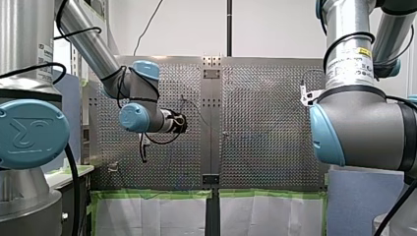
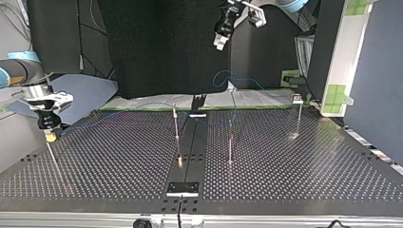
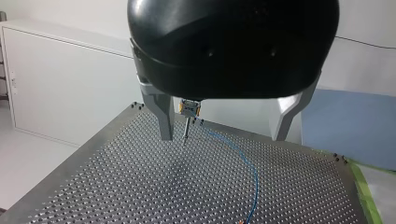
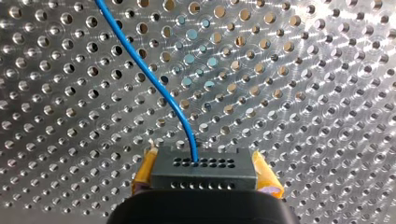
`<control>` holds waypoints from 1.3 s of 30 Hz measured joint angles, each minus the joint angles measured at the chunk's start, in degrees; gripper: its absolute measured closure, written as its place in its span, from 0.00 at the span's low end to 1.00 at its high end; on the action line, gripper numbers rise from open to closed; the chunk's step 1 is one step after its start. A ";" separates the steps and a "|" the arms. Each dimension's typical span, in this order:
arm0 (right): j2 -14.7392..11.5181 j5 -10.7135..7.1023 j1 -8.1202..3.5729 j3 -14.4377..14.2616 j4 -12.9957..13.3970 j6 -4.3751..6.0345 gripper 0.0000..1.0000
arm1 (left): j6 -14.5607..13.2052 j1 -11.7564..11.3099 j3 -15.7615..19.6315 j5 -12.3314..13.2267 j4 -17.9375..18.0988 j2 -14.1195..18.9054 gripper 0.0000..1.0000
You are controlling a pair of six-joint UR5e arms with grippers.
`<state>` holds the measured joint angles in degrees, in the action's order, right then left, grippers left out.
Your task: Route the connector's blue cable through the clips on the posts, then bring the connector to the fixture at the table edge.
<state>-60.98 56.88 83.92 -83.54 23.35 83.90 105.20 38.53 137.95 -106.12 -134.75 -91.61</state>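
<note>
In the right wrist view my right gripper [image 4: 205, 177] is shut on the black connector [image 4: 203, 169], yellow pads [image 4: 142, 172] on both its sides. The blue cable [image 4: 154, 79] leaves the connector's face and curves away over the perforated table. At the top view's left the same gripper [image 2: 50, 136] hangs low over the table's edge area. My left gripper [image 2: 219, 43] hangs high at the back, open and empty. Its metal fingers [image 3: 164, 119] frame the distant connector [image 3: 189, 108] and trailing cable [image 3: 250, 172]. The cable [image 2: 223, 78] loops near the back posts.
Thin posts stand mid-table [image 2: 176, 124], [image 2: 230, 142], and one with a clip on top [image 2: 298, 99] at the view's right. A black-and-white fixture plate [image 2: 183, 188] sits at the near edge, and a dark bracket [image 2: 197, 105] at the far edge.
</note>
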 joint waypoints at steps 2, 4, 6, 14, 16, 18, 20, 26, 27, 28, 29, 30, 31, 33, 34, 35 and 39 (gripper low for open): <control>0.24 -0.10 -0.21 0.01 -0.06 -0.19 1.00 | 0.00 -0.01 -0.05 0.03 0.00 0.00 0.00; 0.47 0.03 -0.46 0.00 -0.10 -0.59 1.00 | 0.00 -0.01 -0.09 0.05 0.00 0.00 0.00; 0.47 0.05 -0.48 -0.03 -0.07 -0.59 1.00 | 0.00 -0.01 -0.11 0.05 -0.02 0.00 0.00; 0.50 0.02 -0.48 -0.16 -0.13 -0.59 0.74 | 0.00 0.01 -0.10 0.00 -0.08 0.00 0.00; 0.51 0.03 -0.48 -0.16 -0.13 -0.59 0.63 | 0.00 0.01 -0.10 -0.01 -0.09 0.00 0.00; 0.55 0.04 -0.49 -0.20 -0.17 -0.59 0.47 | 0.00 0.01 -0.09 -0.01 -0.09 0.00 0.00; 0.61 0.02 -0.49 -0.24 -0.16 -0.59 0.22 | 0.00 0.02 -0.09 -0.01 -0.09 0.00 0.00; 0.61 0.04 -0.49 -0.18 -0.15 -0.59 0.00 | 0.00 0.02 -0.10 -0.04 -0.09 0.00 0.00; 0.61 0.04 -0.48 -0.17 -0.14 -0.59 0.00 | 0.00 0.02 -0.09 -0.04 -0.09 0.00 0.00; 0.60 0.03 -0.48 -0.17 -0.13 -0.59 0.00 | 0.00 0.02 -0.09 -0.04 -0.09 0.00 0.00; 0.59 0.04 -0.48 -0.17 -0.13 -0.59 0.00 | 0.00 0.01 -0.09 -0.04 -0.10 0.00 0.00; 0.57 0.04 -0.49 -0.17 -0.13 -0.59 0.00 | 0.00 0.01 -0.09 -0.03 -0.12 0.00 0.00; 0.58 0.04 -0.48 -0.17 -0.13 -0.59 0.00 | 0.00 0.01 -0.09 -0.03 -0.14 0.00 0.00; 0.58 0.03 -0.48 -0.17 -0.13 -0.59 0.00 | 0.00 0.02 -0.09 -0.02 -0.20 0.00 0.00; 0.57 0.04 -0.48 -0.17 -0.13 -0.59 0.00 | 0.00 0.02 -0.08 -0.01 -0.24 0.00 0.00; 0.58 0.04 -0.48 -0.17 -0.13 -0.59 0.00 | 0.00 0.03 -0.09 -0.01 -0.28 0.00 0.00; 0.58 0.04 -0.48 -0.17 -0.13 -0.59 0.00 | -0.01 -0.01 0.09 -0.05 -0.50 0.00 0.00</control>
<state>-60.41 56.92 83.44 -83.71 23.22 83.31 105.19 38.52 138.04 -106.17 -135.25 -91.61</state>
